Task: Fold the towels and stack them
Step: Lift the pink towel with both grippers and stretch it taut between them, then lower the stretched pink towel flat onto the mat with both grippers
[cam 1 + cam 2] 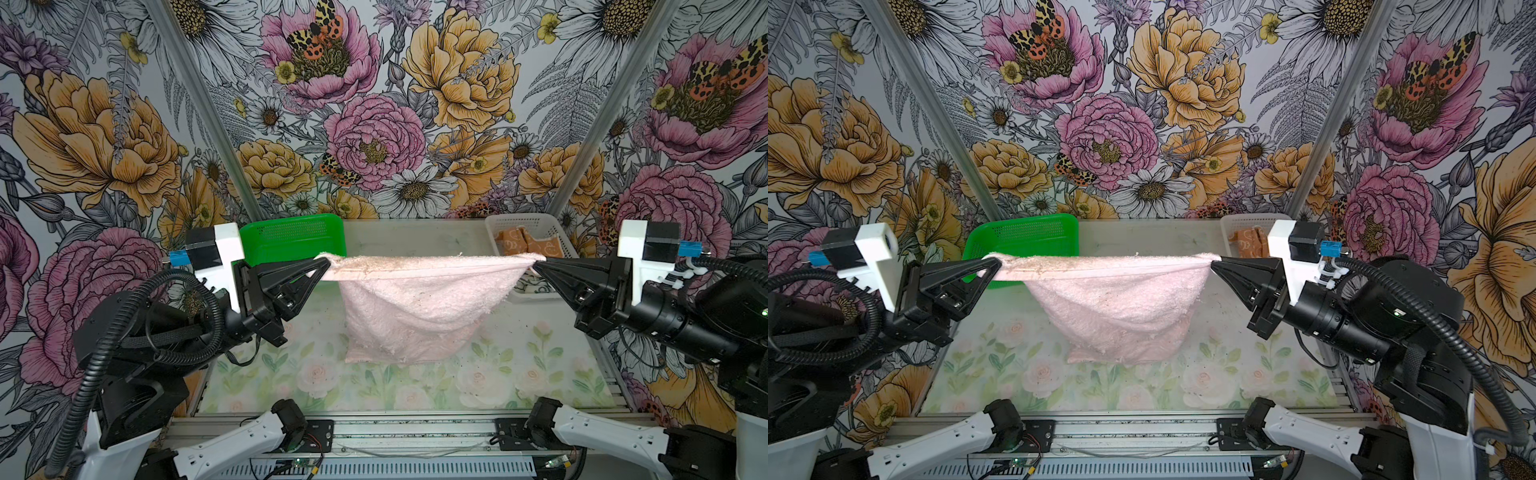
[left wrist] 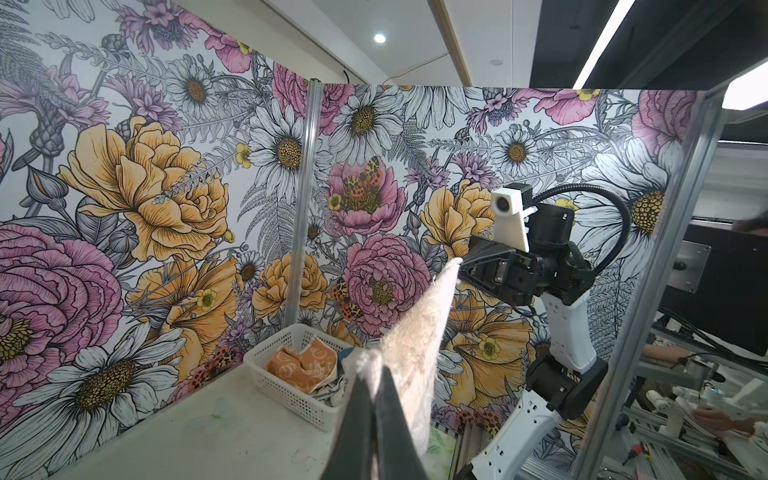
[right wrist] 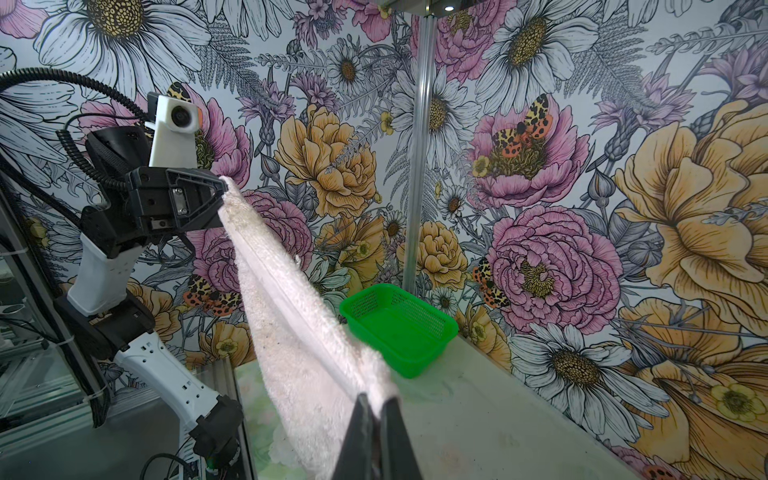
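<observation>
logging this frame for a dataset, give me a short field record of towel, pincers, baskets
held: pink towel, stretched between both pincers, middle sagging
left pincer: shut on one top corner
right pincer: shut on the other top corner
green basket: far left of table, no towel seen in it
white basket: far right, holds orange towel
stack: none on the table yet

The pink towel [image 1: 415, 307] and right claw [image 1: 538, 262] hide much of the white basket [image 1: 532, 226] and its orange towel [image 1: 515, 243].
</observation>
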Available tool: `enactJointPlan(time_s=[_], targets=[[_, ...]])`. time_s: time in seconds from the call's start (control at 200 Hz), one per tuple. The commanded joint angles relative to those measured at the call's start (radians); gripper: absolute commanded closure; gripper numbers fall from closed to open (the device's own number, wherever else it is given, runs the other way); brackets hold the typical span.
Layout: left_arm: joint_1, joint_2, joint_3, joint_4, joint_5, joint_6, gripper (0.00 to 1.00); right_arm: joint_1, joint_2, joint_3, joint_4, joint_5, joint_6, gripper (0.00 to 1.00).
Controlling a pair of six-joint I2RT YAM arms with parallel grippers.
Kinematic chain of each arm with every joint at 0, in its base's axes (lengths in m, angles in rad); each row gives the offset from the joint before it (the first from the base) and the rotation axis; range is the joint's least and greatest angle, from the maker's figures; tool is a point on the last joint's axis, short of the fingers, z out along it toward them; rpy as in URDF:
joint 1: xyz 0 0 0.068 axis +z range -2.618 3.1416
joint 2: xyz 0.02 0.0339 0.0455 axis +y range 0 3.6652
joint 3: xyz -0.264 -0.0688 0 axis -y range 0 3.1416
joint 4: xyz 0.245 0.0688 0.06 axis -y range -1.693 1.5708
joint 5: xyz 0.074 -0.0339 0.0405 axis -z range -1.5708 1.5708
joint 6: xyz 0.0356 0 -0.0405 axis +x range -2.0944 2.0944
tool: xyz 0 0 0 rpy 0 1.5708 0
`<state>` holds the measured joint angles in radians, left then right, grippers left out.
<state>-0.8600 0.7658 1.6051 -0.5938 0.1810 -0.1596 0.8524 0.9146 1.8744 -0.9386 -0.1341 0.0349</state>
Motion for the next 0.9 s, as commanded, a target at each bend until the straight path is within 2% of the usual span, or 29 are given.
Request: enactJointPlan(time_s=[0.0, 0.24, 0.325, 0.41, 0.57, 0.71, 0.896], targets=[[0.004, -0.015, 0.006, 0.062, -0.086, 0.048, 1.00, -0.003, -0.002, 0.020, 0.045, 0.125, -0.028, 1.00], [0.005, 0.050, -0.120, 0.150, -0.423, 0.107, 1.00, -0.005, 0.064, -0.075, 0.127, 0.341, -0.103, 1.00], [0.019, 0.083, -0.200, 0.225, -0.481, 0.118, 1.00, -0.016, 0.078, -0.158, 0.201, 0.400, -0.139, 1.00], [0.069, 0.127, -0.285, 0.316, -0.492, 0.101, 1.00, -0.053, 0.090, -0.265, 0.299, 0.422, -0.157, 1.00], [0.218, 0.226, -0.455, 0.521, -0.399, -0.003, 1.00, -0.272, 0.106, -0.503, 0.519, 0.292, -0.110, 1.00], [0.280, 0.343, -0.571, 0.702, -0.365, -0.020, 1.00, -0.447, 0.179, -0.647, 0.685, 0.120, -0.056, 1.00], [0.343, 0.562, -0.643, 0.935, -0.303, -0.051, 1.00, -0.554, 0.342, -0.785, 0.975, -0.025, -0.008, 1.00]])
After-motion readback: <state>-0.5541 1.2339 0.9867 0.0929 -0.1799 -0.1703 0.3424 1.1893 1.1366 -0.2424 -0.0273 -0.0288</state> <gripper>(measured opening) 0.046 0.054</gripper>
